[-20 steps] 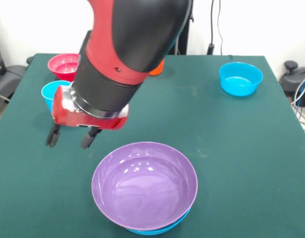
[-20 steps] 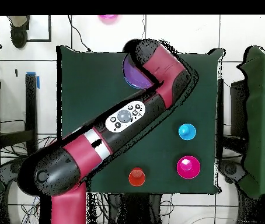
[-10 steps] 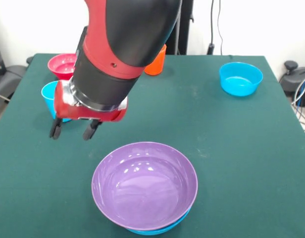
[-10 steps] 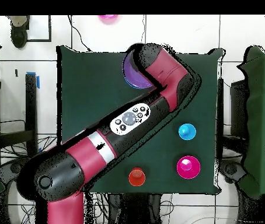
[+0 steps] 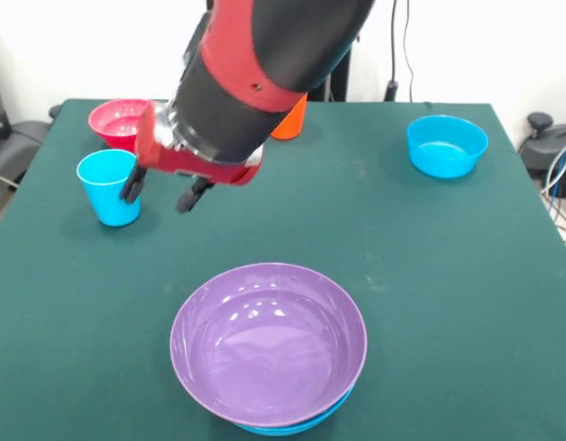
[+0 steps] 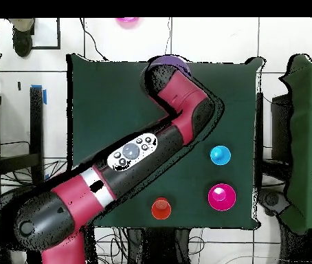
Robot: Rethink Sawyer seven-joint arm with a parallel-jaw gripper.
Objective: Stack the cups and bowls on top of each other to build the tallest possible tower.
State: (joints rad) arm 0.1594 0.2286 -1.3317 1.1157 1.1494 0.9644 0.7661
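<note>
End effector [image 5: 164, 194] still high, moved, clear of light blue cup [image 5: 108, 186], fingers apart, empty

The arm [image 5: 265, 55] is thick and rounded, glossy red with black sections. Overhead, a grey oval button panel [image 6: 132, 151] and a silver band sit along it. The end effector [image 5: 164, 190] carries short black fingers [image 5: 132, 184] under a red block.

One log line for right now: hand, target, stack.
hand: open, empty | clear of: light blue cup, upright, not gripped | stack: purple bowl on blue bowl
</note>
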